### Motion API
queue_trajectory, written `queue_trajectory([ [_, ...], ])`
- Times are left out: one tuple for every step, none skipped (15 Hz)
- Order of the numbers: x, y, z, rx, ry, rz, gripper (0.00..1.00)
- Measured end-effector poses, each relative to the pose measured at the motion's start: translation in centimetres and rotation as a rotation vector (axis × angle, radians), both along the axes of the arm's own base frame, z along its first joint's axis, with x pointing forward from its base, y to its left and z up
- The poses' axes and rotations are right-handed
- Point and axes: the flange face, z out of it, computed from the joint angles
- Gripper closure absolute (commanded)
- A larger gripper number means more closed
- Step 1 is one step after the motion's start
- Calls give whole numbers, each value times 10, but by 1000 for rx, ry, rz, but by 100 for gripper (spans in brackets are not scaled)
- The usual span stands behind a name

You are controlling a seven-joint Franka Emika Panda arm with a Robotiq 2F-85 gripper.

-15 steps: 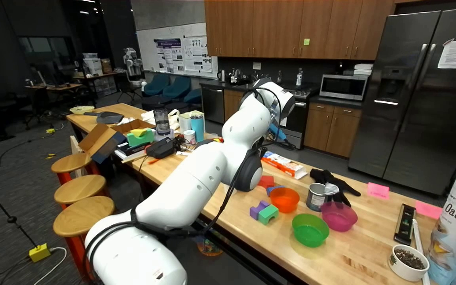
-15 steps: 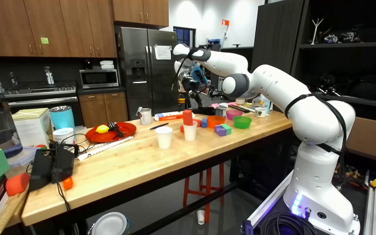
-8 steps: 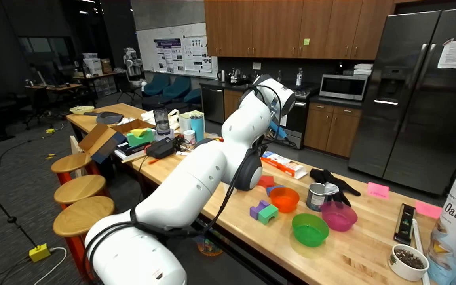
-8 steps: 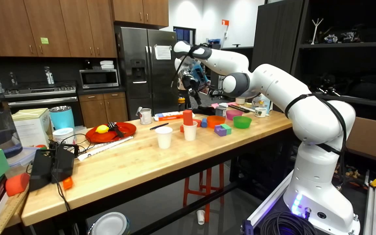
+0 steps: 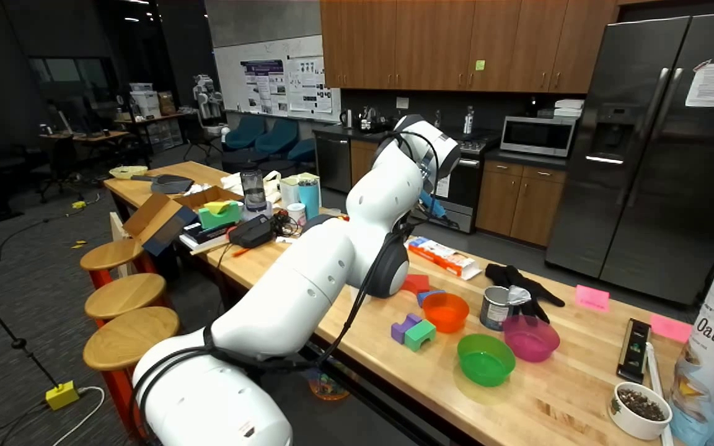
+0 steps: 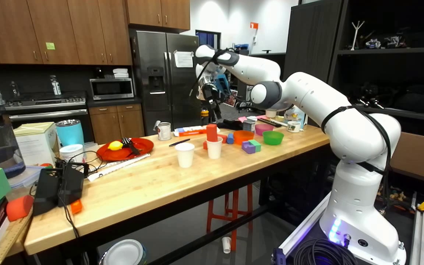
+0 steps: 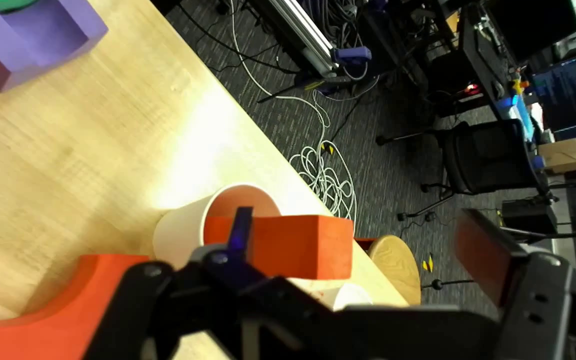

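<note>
A red block (image 6: 211, 132) stands upright in a white cup (image 6: 214, 149) on the wooden table (image 6: 142, 180), its top rising above the cup's rim. The claw (image 7: 355, 232) hangs higher than the cup, jaws spread wide and gripping nothing; in the wrist view one finger (image 7: 240, 235) hides part of the block, but an exterior view shows a gap between claw and block. A second cup (image 6: 185, 154) stands near the white cup, apart from it. Near the white cup lies a red arch (image 7: 63, 320), a blue block (image 6: 230, 138) and an orange bowl (image 6: 243, 137) a little farther off. A purple block (image 6: 248, 148) sits near it too; a red plate (image 6: 145, 144) with a lemon (image 6: 115, 145) lies well apart.
</note>
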Motion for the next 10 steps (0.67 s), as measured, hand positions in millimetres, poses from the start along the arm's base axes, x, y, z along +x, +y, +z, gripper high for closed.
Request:
queue_trajectory([
  [2, 2, 0, 25, -15, 7, 0],
  [4, 4, -1, 54, -39, 17, 0],
  [8, 4, -4, 85, -66, 24, 0],
  [12, 5, -9, 115, -92, 32, 0],
  [15, 4, -15, 143, -109, 39, 0],
  [18, 4, -23, 168, -119, 45, 0],
  [20, 4, -32, 190, -124, 51, 0],
  [21, 5, -40, 208, -127, 57, 0],
  [23, 5, -47, 221, -128, 61, 0],
  [24, 6, -53, 228, -125, 61, 0],
])
